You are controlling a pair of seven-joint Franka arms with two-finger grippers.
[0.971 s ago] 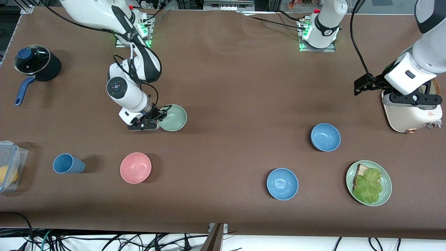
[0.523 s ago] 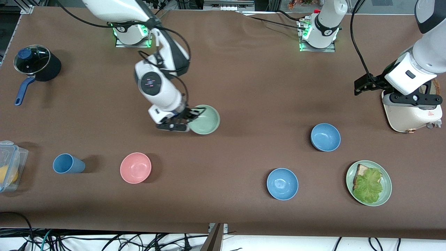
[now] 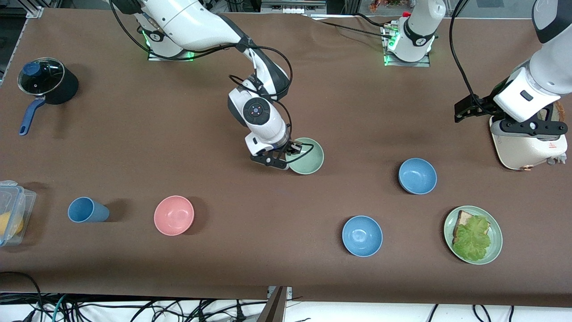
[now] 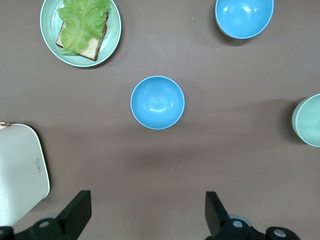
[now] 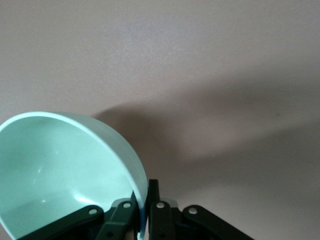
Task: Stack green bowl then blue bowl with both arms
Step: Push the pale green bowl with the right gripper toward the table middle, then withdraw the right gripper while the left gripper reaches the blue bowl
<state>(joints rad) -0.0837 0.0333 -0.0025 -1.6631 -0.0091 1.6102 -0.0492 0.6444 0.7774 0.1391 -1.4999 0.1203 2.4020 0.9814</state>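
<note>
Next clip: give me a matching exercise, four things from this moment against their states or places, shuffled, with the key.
Things:
1. green bowl
2. left tool
3. green plate
4. pink bowl

States or places:
A. holds bread and lettuce
B. open, over bare table beside the white appliance
C. rim pinched by the right tool
D. on the table beside the blue cup

Pairs: 1-C, 2-B, 3-A, 4-D
</note>
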